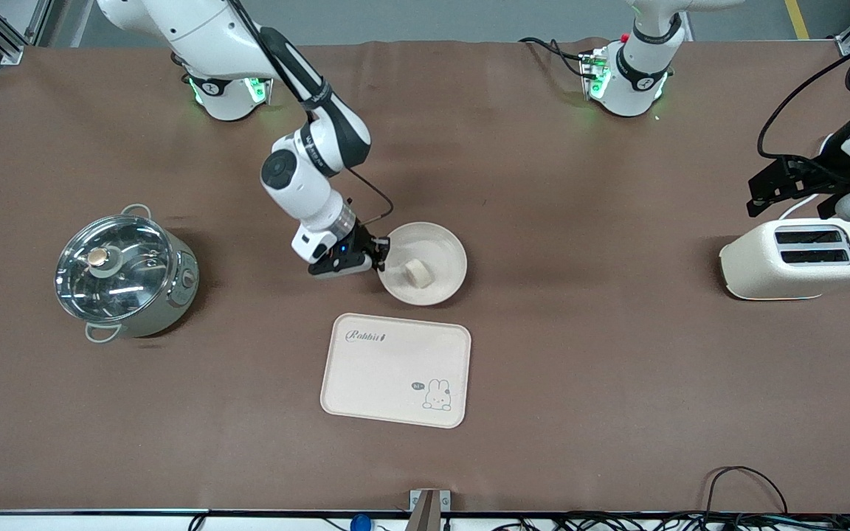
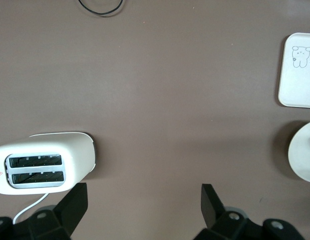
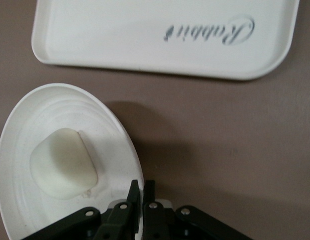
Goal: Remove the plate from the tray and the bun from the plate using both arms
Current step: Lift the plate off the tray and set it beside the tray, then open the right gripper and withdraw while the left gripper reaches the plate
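Brown tabletop: my right gripper (image 1: pixel 379 259) pinches the plate (image 1: pixel 443 247) rim, bun (image 1: pixel 418 273) just inside; left gripper (image 2: pixel 144 202) waits spread above the toaster (image 1: pixel 797 258).

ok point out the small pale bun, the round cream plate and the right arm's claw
small pale cream bun (image 1: pixel 418 273), front view, on its top face
round cream plate (image 1: pixel 446 253), front view, on bare inner surface beside the bun
right arm's black claw (image 3: pixel 141 192), right wrist view, between fingertips pinching the plate's rim
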